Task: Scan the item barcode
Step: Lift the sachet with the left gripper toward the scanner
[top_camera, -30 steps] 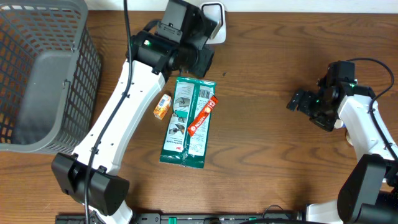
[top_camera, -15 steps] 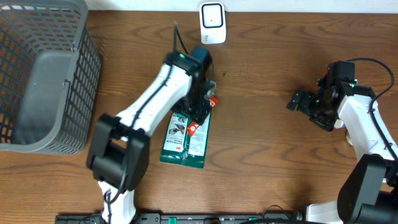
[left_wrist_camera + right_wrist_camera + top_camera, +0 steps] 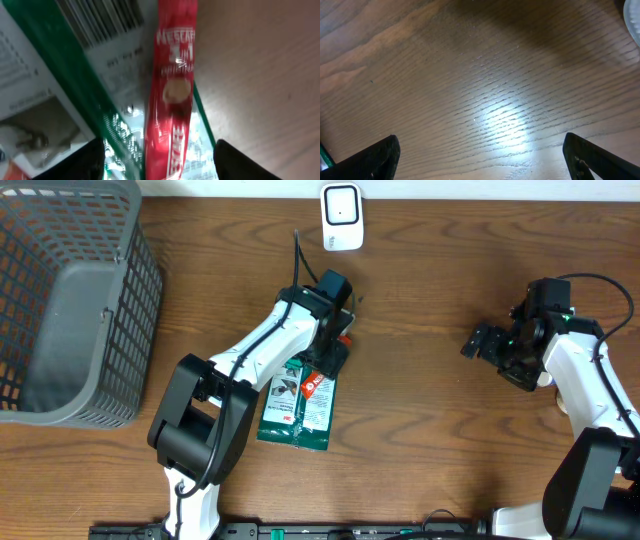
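Grey mesh basket [image 3: 70, 300]: left end of wooden table [image 3: 430, 430].
Green-white packet [image 3: 298, 412]: centre, flat, barcode [image 3: 107, 20] facing up.
Red Nescafé sachet [image 3: 172, 75]: on the packet.
Left gripper [image 3: 160, 160]: closing, straddling the sachet.
White scanner [image 3: 341, 217]: far edge.
Right gripper [image 3: 480, 343]: spread wide, holding nothing.

Slim red glossy sachet [image 3: 172, 95]: white lettering, pale round motif at mid-length.
Flat green-and-white plastic packet [image 3: 60, 75]: black barcode stripes on a white panel, grey photo print.
Grey plastic mesh basket [image 3: 140, 290]: open grid pattern.
Small white box scanner [image 3: 341, 217]: grey outline on its face.
Brown wooden desk [image 3: 430, 430]: streaked grain.
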Robot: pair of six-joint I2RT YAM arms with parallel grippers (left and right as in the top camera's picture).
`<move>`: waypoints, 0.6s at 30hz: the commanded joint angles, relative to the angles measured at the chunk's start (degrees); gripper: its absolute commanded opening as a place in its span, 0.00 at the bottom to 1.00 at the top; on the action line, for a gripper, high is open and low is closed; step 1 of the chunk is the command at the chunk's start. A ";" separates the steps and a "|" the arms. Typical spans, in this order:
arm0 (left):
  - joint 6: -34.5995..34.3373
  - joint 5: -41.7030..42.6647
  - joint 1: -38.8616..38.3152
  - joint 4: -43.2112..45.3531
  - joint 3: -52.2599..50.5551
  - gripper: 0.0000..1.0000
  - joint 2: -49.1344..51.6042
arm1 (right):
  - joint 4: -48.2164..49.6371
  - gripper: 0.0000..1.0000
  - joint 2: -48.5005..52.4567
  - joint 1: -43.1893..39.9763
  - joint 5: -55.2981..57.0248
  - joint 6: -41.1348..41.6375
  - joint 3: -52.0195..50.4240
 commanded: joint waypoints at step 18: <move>-3.10 0.96 -2.56 12.50 -11.41 0.21 -0.31 | -0.02 0.99 -1.20 -0.07 0.52 -0.70 -0.24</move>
